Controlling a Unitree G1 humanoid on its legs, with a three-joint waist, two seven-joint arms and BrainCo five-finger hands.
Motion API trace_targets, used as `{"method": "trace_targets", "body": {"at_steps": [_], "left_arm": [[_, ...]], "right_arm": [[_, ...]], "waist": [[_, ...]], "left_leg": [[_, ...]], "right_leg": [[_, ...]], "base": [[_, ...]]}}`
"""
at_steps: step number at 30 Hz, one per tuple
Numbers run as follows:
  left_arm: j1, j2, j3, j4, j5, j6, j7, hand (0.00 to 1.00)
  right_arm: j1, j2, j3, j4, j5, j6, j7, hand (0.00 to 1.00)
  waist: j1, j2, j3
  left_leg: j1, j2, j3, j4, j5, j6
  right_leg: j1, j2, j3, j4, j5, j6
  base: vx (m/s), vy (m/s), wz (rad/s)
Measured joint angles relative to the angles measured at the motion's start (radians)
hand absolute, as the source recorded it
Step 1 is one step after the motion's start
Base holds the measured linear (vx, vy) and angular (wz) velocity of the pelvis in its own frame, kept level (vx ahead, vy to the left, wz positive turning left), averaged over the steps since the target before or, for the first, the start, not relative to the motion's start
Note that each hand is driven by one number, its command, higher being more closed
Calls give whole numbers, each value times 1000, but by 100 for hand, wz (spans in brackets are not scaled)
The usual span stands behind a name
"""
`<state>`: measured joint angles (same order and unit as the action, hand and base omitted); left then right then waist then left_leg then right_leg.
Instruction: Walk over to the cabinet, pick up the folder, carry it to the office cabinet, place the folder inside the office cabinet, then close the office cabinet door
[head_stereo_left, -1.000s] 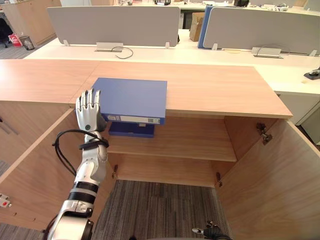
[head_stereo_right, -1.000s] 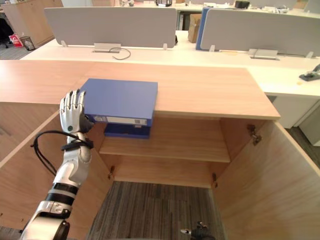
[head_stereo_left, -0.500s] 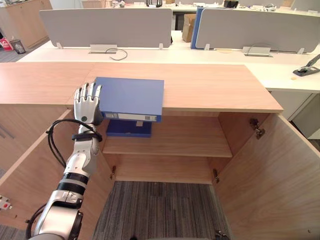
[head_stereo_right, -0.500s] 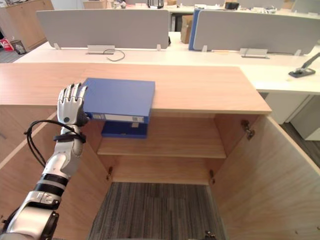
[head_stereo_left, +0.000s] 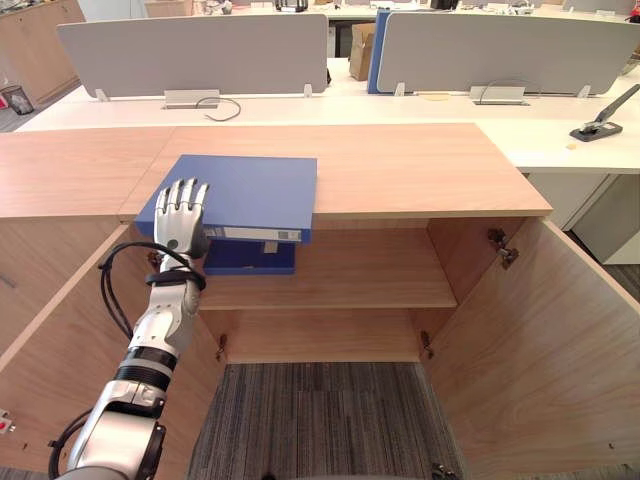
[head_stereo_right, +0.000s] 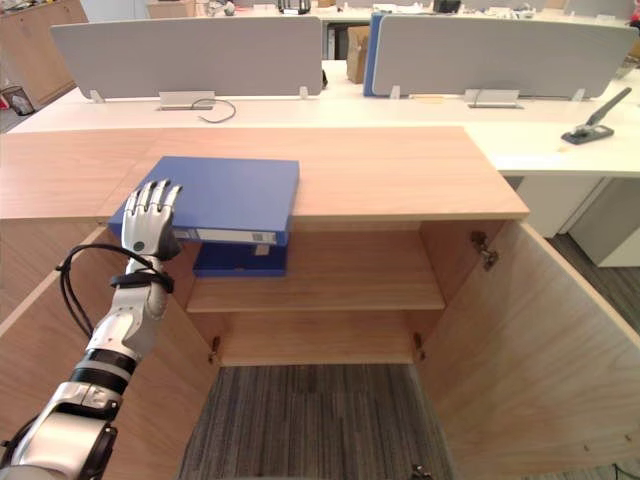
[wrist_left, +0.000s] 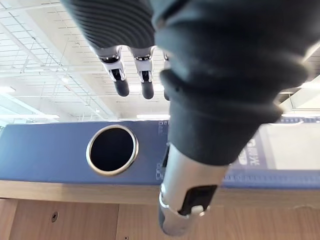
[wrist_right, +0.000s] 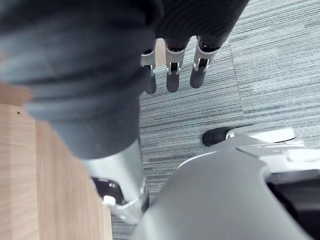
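The blue folder (head_stereo_left: 240, 195) lies flat on the wooden top (head_stereo_left: 400, 170) of the cabinet, towards its left part. Its spine faces the robot and juts a little past the front edge. In the left wrist view the spine shows a round metal-rimmed hole (wrist_left: 112, 149) and a pale label to one side.

The left hand (head_stereo_left: 180, 215) is raised at the folder's near left corner, back to the camera, and overlaps that corner. Its fingers (wrist_left: 120, 82) are straight and reach up above the spine. The thumb (wrist_left: 180, 210) sits lower, in front of the top's wooden edge. Nothing is curled round the folder, and whether the palm touches it I cannot tell.

Right under the folder, a second blue binder (head_stereo_left: 250, 258) lies at the left end of the shelf (head_stereo_left: 370, 285). Both doors stand wide open, the left door (head_stereo_left: 60, 330) beside the left arm and the right door (head_stereo_left: 560, 340) swung out on the far side. Grey carpet (head_stereo_left: 320, 420) shows below the open front.

The right hand (wrist_right: 172, 80) hangs over the carpet with its fingers loosely straight, holding nothing.

Behind the cabinet is a white desk (head_stereo_left: 560, 140) with grey screens (head_stereo_left: 195, 55), a looped cable (head_stereo_left: 215, 103) and a black stapler-like tool (head_stereo_left: 600, 115)
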<state>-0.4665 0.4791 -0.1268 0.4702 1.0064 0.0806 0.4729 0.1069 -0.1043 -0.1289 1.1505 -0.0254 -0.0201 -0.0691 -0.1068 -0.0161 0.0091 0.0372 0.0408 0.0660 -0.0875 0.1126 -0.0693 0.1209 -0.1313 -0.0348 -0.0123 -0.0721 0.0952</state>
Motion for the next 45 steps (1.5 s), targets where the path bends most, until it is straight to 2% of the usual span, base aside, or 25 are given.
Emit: {"method": "trace_targets", "body": {"at_steps": [14,26,28,31,33,35,38,41,45], "left_arm": [[-42,4,-9,15,2,-9,15,100],[-69,-2,-10,64,0,-9,30,100],[-45,-32,0,-9,-13,5,30,100],[58,-107,6,-227,-74,9,35,100],[117,-153,-20,-331,-103,-14,37,100],[170,-198,-67,-418,-126,-65,38,100],[212,-241,-88,-489,-157,-114,40,100],[225,-248,-88,-522,-191,-138,41,100],[254,-248,-82,-569,-227,-140,44,100]], "right_arm": [[-3,1,-5,0,1,0,-2,0],[-2,1,-10,2,1,0,-5,0],[-2,1,-9,2,1,0,-10,0],[0,0,-7,1,1,2,-14,0],[1,-2,-6,1,1,5,-15,0],[1,-7,-2,1,1,13,-16,0],[1,-9,4,0,3,18,-23,0],[1,-10,4,-1,4,18,-24,0],[1,-10,6,0,5,19,-24,0]], "waist": [[-15,3,1],[-15,6,-1],[-14,6,-1],[-8,8,1],[-1,11,1],[10,14,0],[13,19,-3],[17,20,-4],[22,18,-5]], "left_leg": [[1,0,9,0,-1,0],[2,0,9,0,-2,0],[1,-1,9,0,-2,1],[1,-2,8,0,-3,3],[1,-2,8,0,-4,3],[1,-2,7,-1,-4,3],[1,-2,7,-4,-4,4],[1,-1,7,-5,-4,4],[0,-1,7,-5,-5,5]], "right_leg": [[0,0,12,-12,9,3],[1,0,12,-13,10,4],[1,-1,12,-14,10,4],[3,-3,11,-16,10,4],[3,-3,11,-16,10,4],[3,-3,10,-16,10,4],[3,-3,10,-16,10,4],[4,-2,10,-16,10,4],[5,-2,9,-17,10,4]], "base": [[-4,2,-2],[0,0,0],[0,0,0],[0,0,0],[0,0,0],[0,0,0],[0,0,0],[0,0,0],[0,0,0]]}}
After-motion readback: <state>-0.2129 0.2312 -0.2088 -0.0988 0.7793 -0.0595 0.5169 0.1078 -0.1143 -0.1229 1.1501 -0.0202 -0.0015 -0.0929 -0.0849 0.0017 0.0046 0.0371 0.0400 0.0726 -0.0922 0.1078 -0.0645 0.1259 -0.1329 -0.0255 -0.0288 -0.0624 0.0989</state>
